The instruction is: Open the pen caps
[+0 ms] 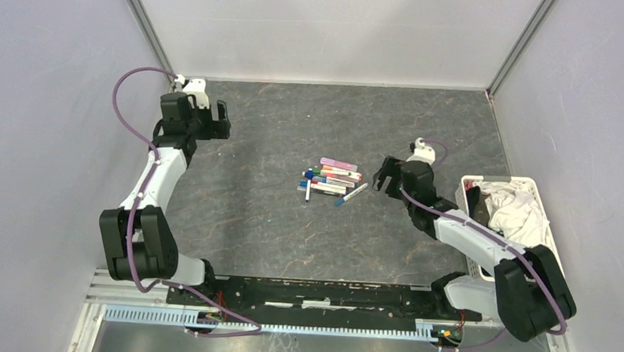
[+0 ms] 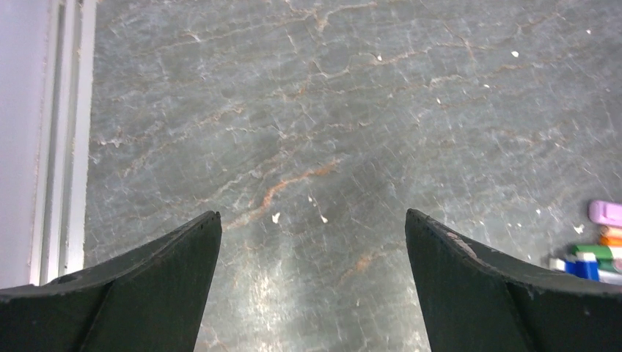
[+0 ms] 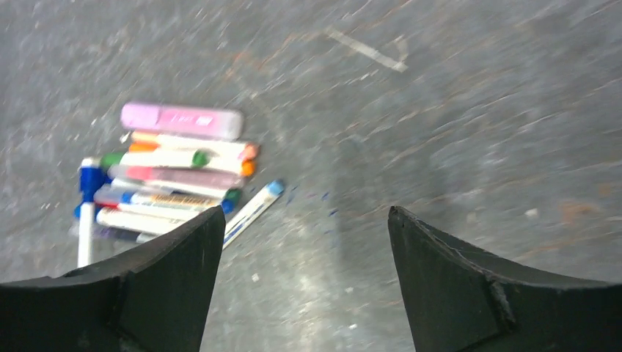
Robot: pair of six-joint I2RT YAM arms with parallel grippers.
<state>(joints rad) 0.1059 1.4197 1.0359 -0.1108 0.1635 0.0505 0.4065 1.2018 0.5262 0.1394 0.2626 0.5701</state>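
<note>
Pens (image 1: pixel 333 181): loose cluster mid-table (image 1: pixel 274 230), mostly lying parallel; pen caps (image 3: pixel 91 178) apparently still fitted, though blur leaves this uncertain. Right gripper (image 1: pixel 383 178): just right of the cluster, fingers spread, holding nothing. Left gripper (image 1: pixel 217 120): far left, well apart, fingers spread, empty. Basket (image 1: pixel 543 196) holding white cloth (image 1: pixel 513 209): right edge

place: robot lab test cell | evidence: plain grey walls (image 1: pixel 47 89) on three sides, aluminium corner posts (image 1: pixel 146 22), dark stone-look surface (image 1: pixel 274 222), slotted metal rail (image 1: pixel 301 325) along near edge
</note>
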